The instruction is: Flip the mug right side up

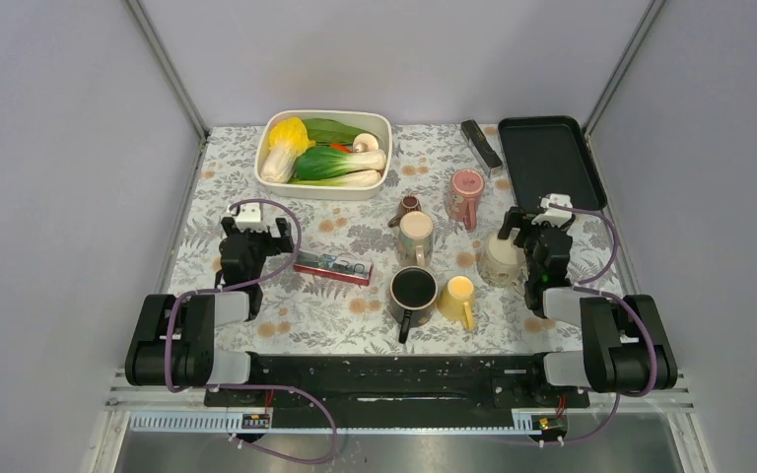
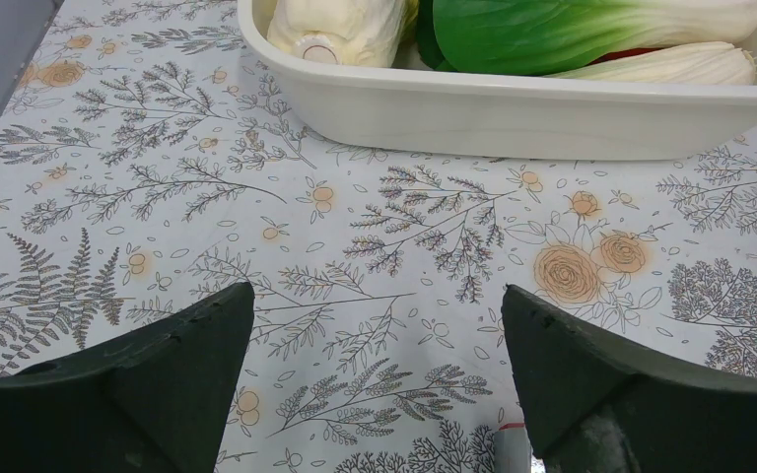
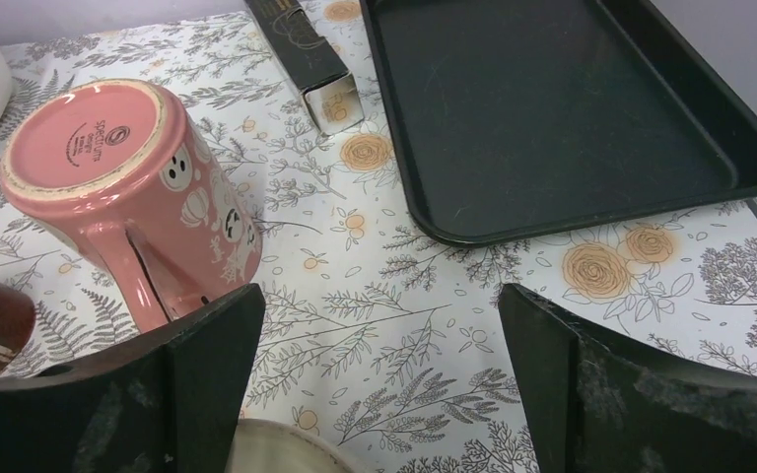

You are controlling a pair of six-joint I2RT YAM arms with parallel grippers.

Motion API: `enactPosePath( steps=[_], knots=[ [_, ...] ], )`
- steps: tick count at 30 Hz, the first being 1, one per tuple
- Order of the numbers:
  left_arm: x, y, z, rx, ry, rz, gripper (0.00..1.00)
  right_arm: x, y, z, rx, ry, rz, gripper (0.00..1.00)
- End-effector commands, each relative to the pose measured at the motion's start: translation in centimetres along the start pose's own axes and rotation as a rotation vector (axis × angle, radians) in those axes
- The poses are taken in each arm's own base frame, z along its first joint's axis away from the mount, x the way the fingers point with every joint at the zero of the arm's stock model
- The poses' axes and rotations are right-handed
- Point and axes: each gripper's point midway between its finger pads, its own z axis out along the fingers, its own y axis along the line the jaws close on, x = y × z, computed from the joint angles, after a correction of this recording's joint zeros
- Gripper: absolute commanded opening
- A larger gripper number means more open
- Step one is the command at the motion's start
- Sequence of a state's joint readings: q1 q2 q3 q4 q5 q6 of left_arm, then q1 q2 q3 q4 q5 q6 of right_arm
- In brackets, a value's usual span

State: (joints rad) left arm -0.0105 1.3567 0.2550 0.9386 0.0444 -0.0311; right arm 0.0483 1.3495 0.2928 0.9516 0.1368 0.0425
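Pretty sure the one to flip is the pink ceramic mug with little cartoon faces on it [image 3: 108, 187]. It's rim-down on the floral tablecloth [image 2: 158, 197] toward the far edge of the table, a bit right of centre, with its stamped base facing up and its handle pointing back toward the near edge. The black glazed mug [image 1: 413, 289] closer to the near edge is mouth-up, so that's not it. The right gripper [image 3: 379, 325] has its fingers spread as wide as they go with nothing between them. It hangs low just to the near-right of the pink mug, which I'd guess is because it's the closer arm and the handle faces it. The wide spread makes sense if it goes for the body rather than the handle. Tight spot though: the flat black metal tray [image 3: 552, 118] fills the far right corner. A narrow dark box [image 3: 306, 59] sits at the far edge between tray and mug, and a cream-coloured mug [image 1: 501, 258] is right under the gripper, so swinging could bump stuff. The left gripper [image 2: 375, 325] is also wide apart and empty, over bare cloth near the left edge. It faces the white rectangular dish of vegetables [image 2: 513, 108], probably just parked out of the way.
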Motion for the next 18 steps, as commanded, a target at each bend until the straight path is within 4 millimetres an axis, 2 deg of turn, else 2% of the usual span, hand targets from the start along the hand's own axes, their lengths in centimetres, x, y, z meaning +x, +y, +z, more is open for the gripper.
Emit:
enactPosePath(
  steps=[1, 8, 11, 12, 13, 18],
  knots=[
    [-2.6, 0.1, 0.3, -0.008, -0.097, -0.005, 0.99, 0.2, 0.7, -0.1, -0.054, 0.021, -0.038, 0.98],
    [-2.6, -0.2, 0.3, 0.005, -0.096, 0.000, 0.99, -3.3, 4.8, -0.1, -0.261, 0.136, -0.090, 0.99],
    [-3.3, -1.9, 0.4, 0.112, -0.039, 0.039, 0.99, -5.1, 6.7, -0.8, -0.327, 0.158, -0.076, 0.99],
    [-4.5, -2.7, 0.7, 0.161, -0.020, 0.065, 0.99, -5.5, 7.4, -1.1, -0.347, 0.167, -0.095, 0.99],
    [-4.8, -3.5, 0.8, 0.217, 0.022, 0.093, 0.99, -6.1, 8.3, -1.3, -0.369, 0.172, -0.122, 0.99],
    [-4.8, -6.5, -0.2, 0.463, 0.237, 0.214, 0.99, -7.8, 11.9, -3.1, -0.522, 0.279, -0.199, 0.99]
  ],
)
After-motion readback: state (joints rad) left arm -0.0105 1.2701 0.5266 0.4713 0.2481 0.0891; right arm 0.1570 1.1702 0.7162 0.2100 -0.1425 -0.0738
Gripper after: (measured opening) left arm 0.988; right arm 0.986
